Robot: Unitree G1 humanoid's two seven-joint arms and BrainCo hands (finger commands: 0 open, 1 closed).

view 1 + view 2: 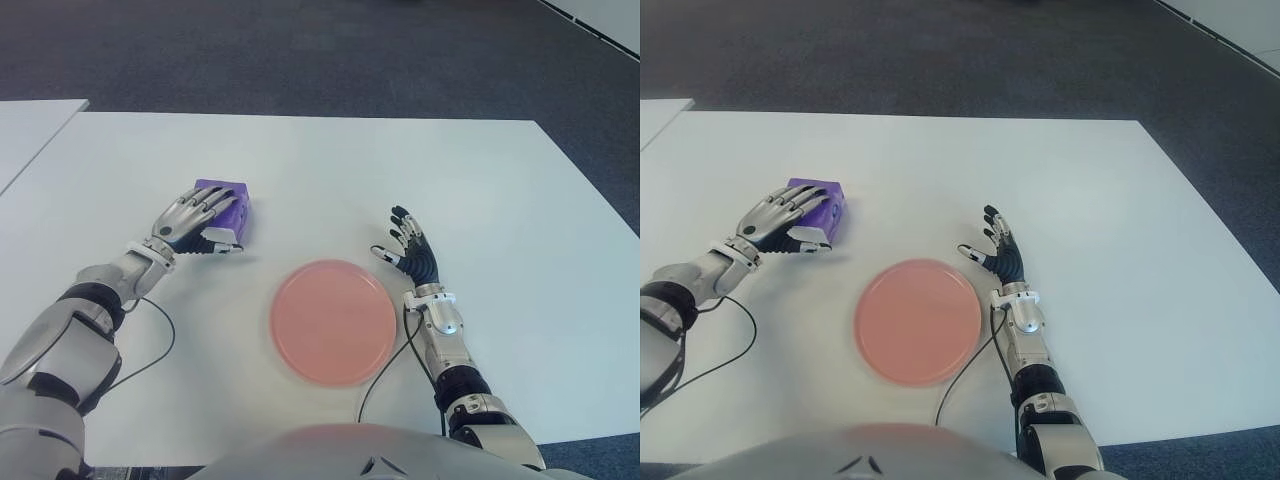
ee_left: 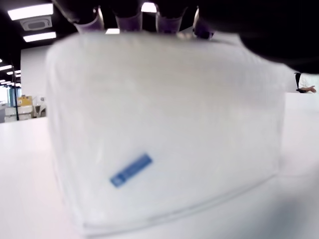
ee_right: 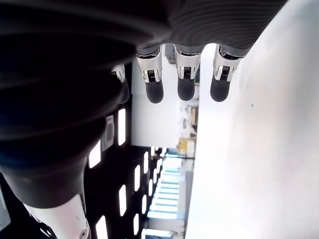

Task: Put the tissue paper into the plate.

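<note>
Your left hand [image 1: 195, 225] is draping its fingers [image 1: 212, 207] over the purple tissue pack [image 1: 228, 200] at centre-left of the white worktop [image 1: 480, 190], not yet closed to lift it toward the pink plate [image 1: 333, 322] lower-centre, while your right hand [image 1: 412, 250] is waiting spread and empty beside the plate.

A white table [image 1: 330, 170] fills most of the head camera's view, with dark grey carpet floor [image 1: 300, 50] beyond its far edge at twelve o'clock and off its right side. A second white surface [image 1: 30, 125] shows at ten o'clock, apart from the table by a narrow gap. Directly on the table lie a round pink plate [image 1: 333, 321] near the front edge at six o'clock, and a purple tissue pack [image 1: 228, 205] at about ten o'clock from the plate, well apart from it. Two thin black cables [image 1: 160, 335] trail across the tabletop, one at eight o'clock, the other curving just beside the plate at four o'clock.
</note>
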